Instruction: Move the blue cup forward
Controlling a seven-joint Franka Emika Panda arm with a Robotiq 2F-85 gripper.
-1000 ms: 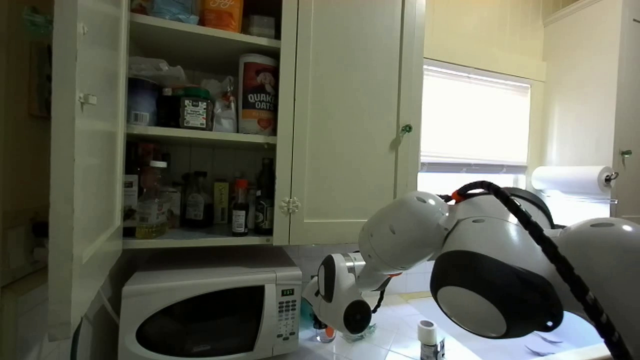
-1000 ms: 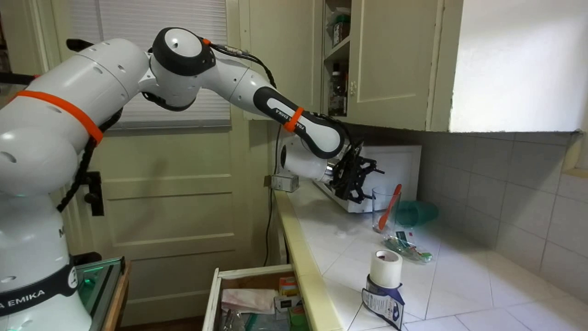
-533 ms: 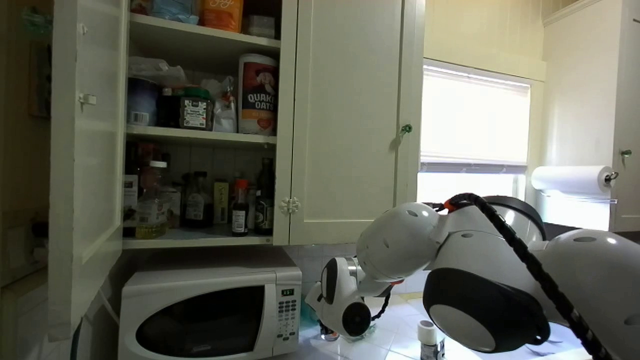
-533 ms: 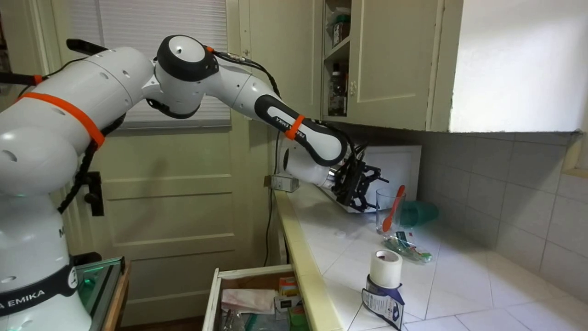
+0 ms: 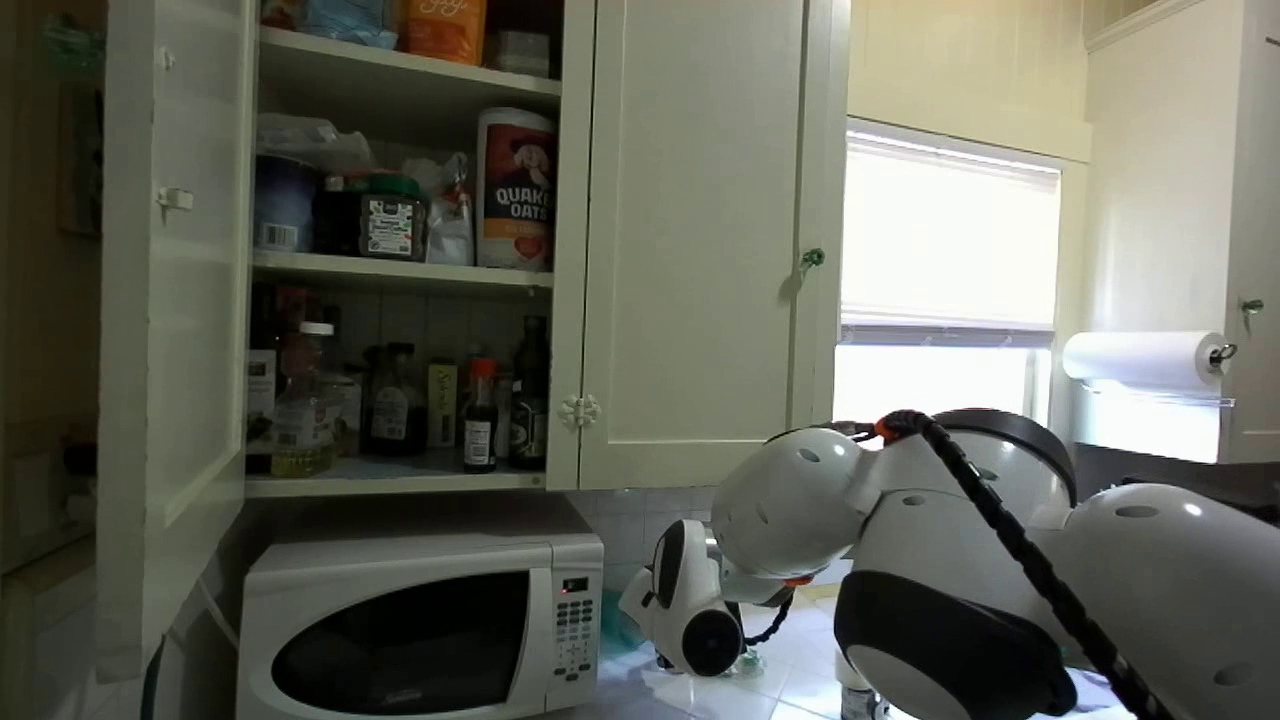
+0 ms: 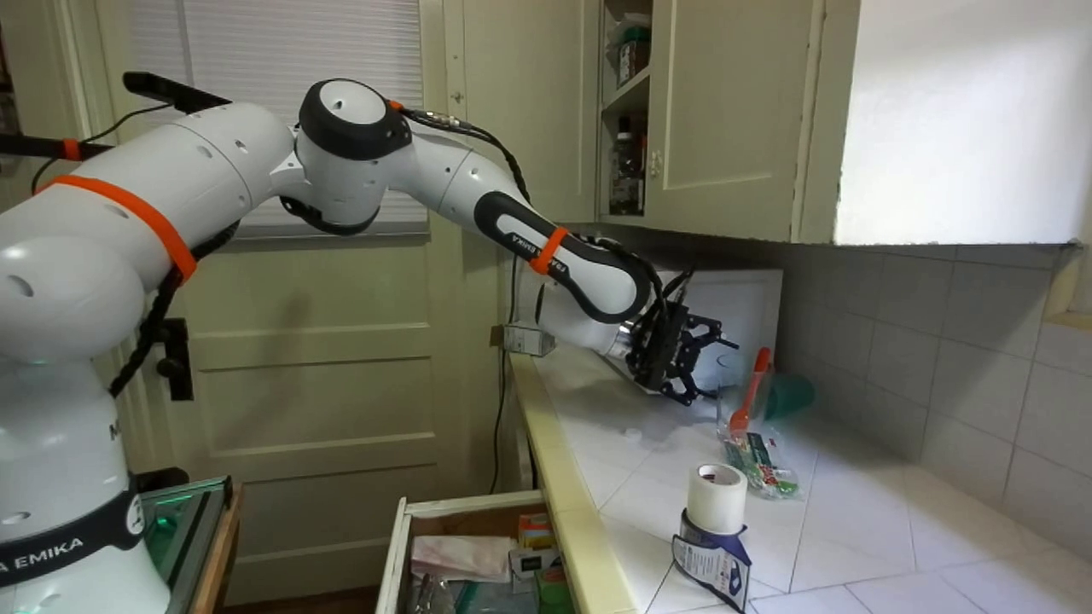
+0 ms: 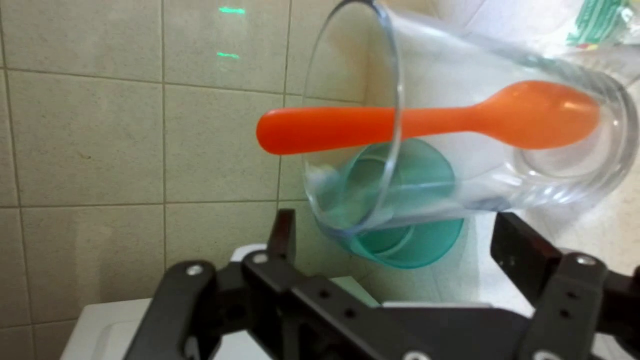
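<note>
Wrist view: jaws are standing wide apart, blue cup [image 7: 427, 244], maybe tipped, is sitting behind the clear glass [image 7: 465, 165]. Glass is blocking, so pushing in is risking a topple.

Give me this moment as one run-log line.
task: move blue cup forward | gripper: open | blue cup: not gripped, partly behind clear glass in wrist view | clear glass: holds orange spoon

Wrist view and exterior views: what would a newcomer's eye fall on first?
An orange spoon in a clear glass, upper right in the wrist view, probably strikes first; a teal cup shows partly behind. In an exterior view, the white arm dominates the left, its end effector open near the glass.
</note>
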